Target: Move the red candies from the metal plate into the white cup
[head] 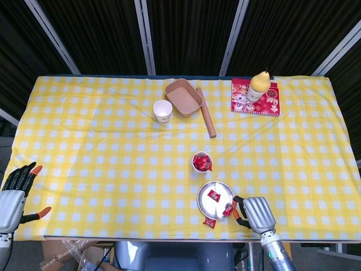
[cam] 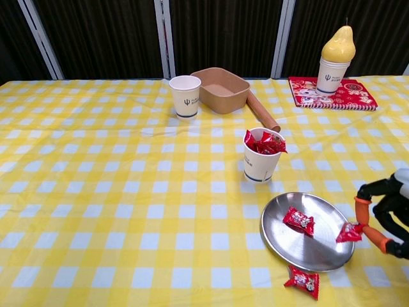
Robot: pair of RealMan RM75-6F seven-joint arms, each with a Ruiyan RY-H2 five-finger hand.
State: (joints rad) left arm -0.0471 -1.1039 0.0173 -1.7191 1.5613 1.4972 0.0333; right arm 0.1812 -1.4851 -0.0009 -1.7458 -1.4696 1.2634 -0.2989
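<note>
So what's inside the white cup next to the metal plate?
The white cup holds red candies, their wrappers sticking above the rim. How many, and what lies beneath them, can't be seen: the cup wall and the top wrappers cover that.

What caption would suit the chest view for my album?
Right hand pinches a red candy over the metal plate, near the candy-filled white cup.
</note>
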